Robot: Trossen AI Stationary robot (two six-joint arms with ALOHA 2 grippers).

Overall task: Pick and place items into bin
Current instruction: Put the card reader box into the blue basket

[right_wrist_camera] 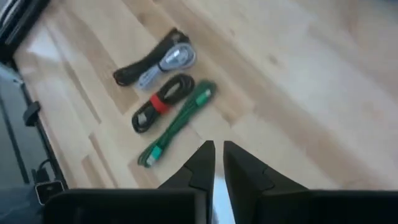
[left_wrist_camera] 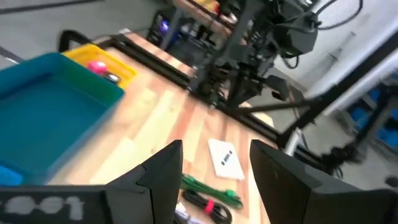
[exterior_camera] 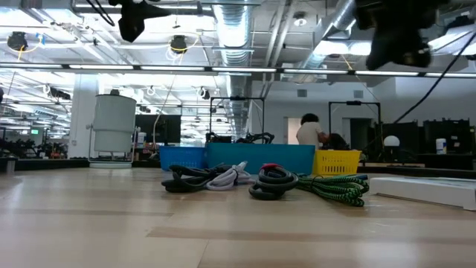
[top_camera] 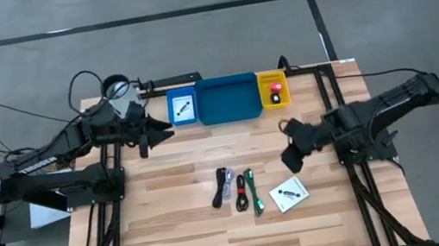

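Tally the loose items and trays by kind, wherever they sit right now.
Cables: 4, black, grey-white, black-red, green
Packets: 2, on the table, in the small blue tray
Red block: 1
Black piece: 1
Trays: 3
Total: 11

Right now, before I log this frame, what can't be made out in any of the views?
- Print on the white packet: too small in the high view, blurred in the left wrist view.
- Print on the packet in the small blue tray: too small to read in the high view; in the low view the tray wall hides it.
- Small dark piece beside the red block in the yellow tray: too small to identify.
- Right gripper: the right wrist view does not show whether it touches the packet.
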